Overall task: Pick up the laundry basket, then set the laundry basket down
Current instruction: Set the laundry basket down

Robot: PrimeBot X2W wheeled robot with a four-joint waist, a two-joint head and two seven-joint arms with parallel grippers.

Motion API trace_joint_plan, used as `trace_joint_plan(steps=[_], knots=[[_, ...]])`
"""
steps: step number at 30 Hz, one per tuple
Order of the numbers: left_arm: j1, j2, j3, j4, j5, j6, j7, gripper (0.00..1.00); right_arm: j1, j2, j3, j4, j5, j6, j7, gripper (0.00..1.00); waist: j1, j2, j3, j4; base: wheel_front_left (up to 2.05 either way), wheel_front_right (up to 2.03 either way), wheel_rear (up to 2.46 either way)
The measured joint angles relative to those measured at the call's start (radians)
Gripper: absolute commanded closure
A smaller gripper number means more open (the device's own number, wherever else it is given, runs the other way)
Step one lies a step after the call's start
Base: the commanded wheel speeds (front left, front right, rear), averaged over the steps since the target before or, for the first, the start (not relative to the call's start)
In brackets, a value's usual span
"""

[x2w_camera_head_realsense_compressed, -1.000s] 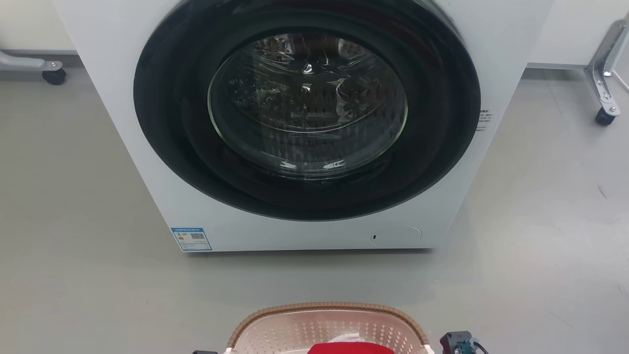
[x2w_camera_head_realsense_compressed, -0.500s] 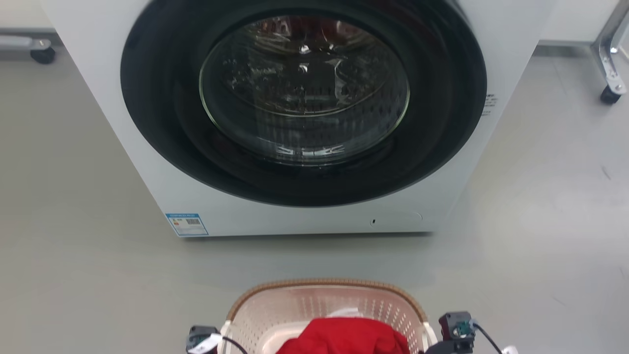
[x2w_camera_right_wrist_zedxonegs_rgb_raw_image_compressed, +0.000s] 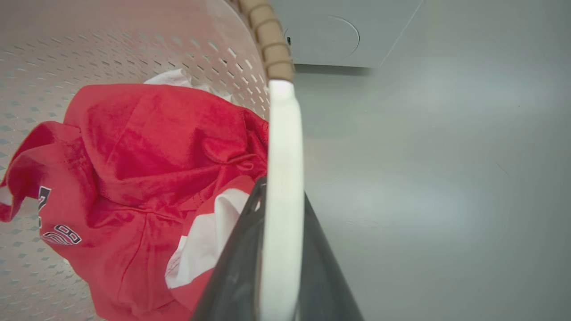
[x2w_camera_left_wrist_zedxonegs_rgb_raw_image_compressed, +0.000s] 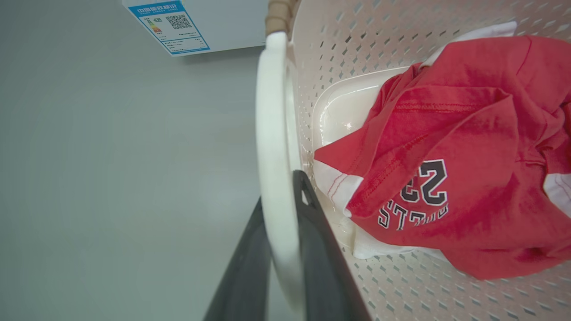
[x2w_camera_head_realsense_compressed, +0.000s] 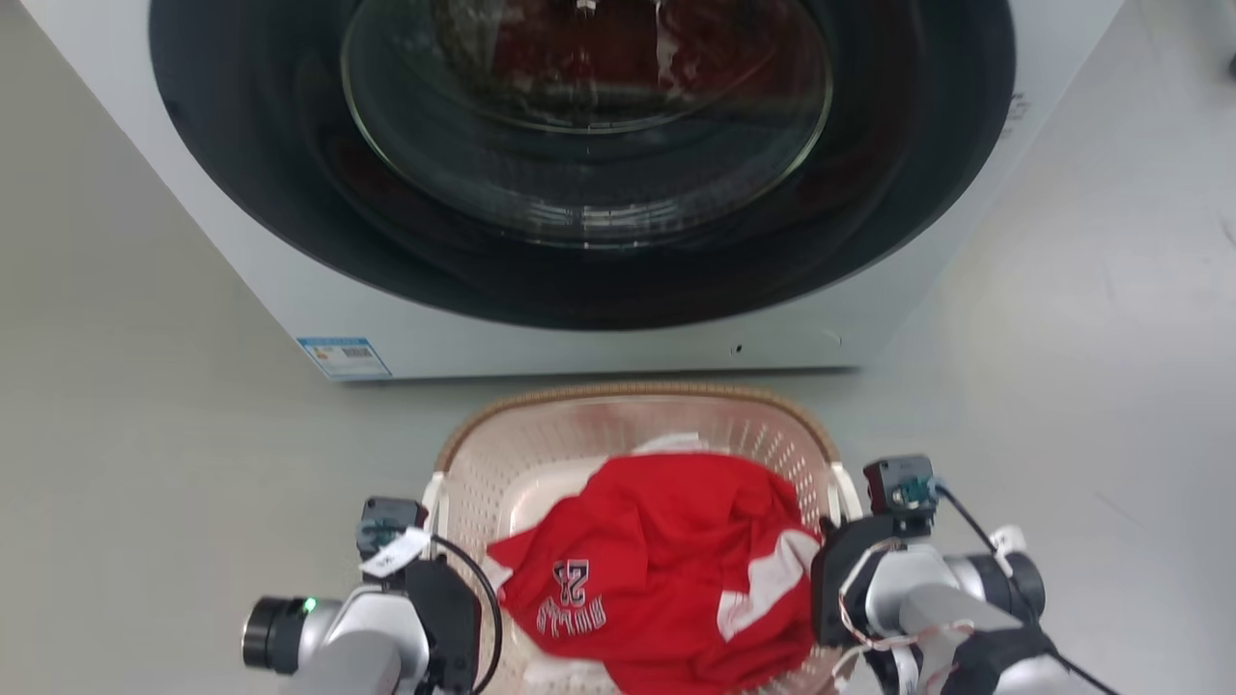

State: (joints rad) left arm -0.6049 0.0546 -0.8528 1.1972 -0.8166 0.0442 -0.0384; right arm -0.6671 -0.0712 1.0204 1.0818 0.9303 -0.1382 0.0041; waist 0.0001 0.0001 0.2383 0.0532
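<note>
The laundry basket (x2w_camera_head_realsense_compressed: pixel 632 396), cream perforated plastic with a brown woven rim, sits low in the head view just before the washer. A red jersey (x2w_camera_head_realsense_compressed: pixel 666 560) with white trim lies in it. My left gripper (x2w_camera_head_realsense_compressed: pixel 436 606) is at its left side. In the left wrist view its two dark fingers are shut on the white side handle (x2w_camera_left_wrist_zedxonegs_rgb_raw_image_compressed: pixel 272 111), left gripper (x2w_camera_left_wrist_zedxonegs_rgb_raw_image_compressed: pixel 281 196). My right gripper (x2w_camera_head_realsense_compressed: pixel 842 579) is at the right side, and the right wrist view has the right gripper (x2w_camera_right_wrist_zedxonegs_rgb_raw_image_compressed: pixel 283 198) shut on the other white handle (x2w_camera_right_wrist_zedxonegs_rgb_raw_image_compressed: pixel 283 133). I cannot tell whether the basket touches the floor.
A white front-loading washer (x2w_camera_head_realsense_compressed: pixel 222 251) with a closed round dark glass door (x2w_camera_head_realsense_compressed: pixel 579 145) stands right behind the basket, with a blue label (x2w_camera_head_realsense_compressed: pixel 343 357) at its lower left corner. Grey floor (x2w_camera_head_realsense_compressed: pixel 145 483) spreads to both sides.
The head camera has tilted down, bringing the basket, the jersey and both grippers far into view. The basket's far rim now lies much closer to the washer's foot in the picture.
</note>
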Motion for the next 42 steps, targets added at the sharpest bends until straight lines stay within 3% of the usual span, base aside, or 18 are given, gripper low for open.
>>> trace_joint_plan(steps=[10,42], knots=[[-0.125,0.002,0.008,-0.008,0.002,0.001,-0.018,1.00,-0.158,-0.002,-0.012,0.037,-0.026,0.000,-0.027,1.00,0.0001,0.0000,0.151,0.004,0.00,0.00,0.00],[-0.357,-0.006,0.028,-0.003,0.021,0.001,-0.083,1.00,-0.408,-0.012,-0.017,0.118,-0.068,0.007,-0.115,1.00,0.0000,0.0000,0.586,0.046,0.00,0.00,0.00]])
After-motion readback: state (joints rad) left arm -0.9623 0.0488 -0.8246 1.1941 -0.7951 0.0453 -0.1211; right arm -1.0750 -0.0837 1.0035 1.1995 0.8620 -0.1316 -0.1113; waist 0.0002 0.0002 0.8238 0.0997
